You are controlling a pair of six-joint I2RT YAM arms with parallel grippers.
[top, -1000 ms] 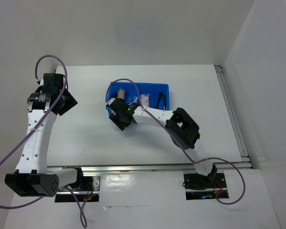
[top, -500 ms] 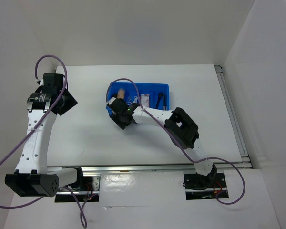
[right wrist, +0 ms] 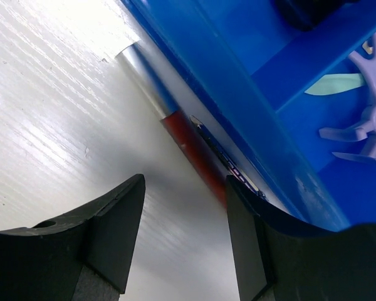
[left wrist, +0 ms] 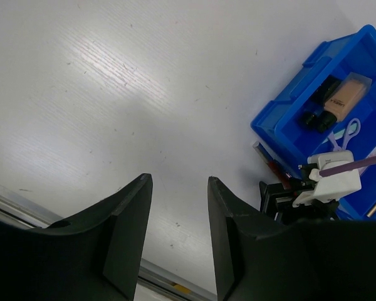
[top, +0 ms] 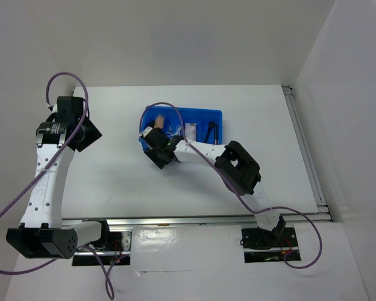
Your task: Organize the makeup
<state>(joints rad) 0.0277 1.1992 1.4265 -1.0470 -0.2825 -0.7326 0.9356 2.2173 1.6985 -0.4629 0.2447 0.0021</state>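
Observation:
A slim pencil [right wrist: 175,135] with a silver cap and red body lies on the table against the outer wall of the blue tray [right wrist: 238,81]. My right gripper [right wrist: 185,200] is open, low over the table, with the pencil's red end just ahead of its fingertips. In the top view it [top: 150,139] is at the front-left corner of the tray [top: 200,112]. The tray holds a tan bottle [top: 159,119], a pinkish packet [top: 189,131], dark pencils [top: 213,130] and a lilac plastic piece [right wrist: 370,119]. My left gripper [top: 88,133] is open and empty, far left.
The left wrist view shows bare white table under the open left gripper [left wrist: 178,188], the tray [left wrist: 288,103] at upper right and the table's front rail at lower left. White walls close the table at the back and right [top: 338,94].
My right gripper has crept slightly toward the tray. The left arm has not moved.

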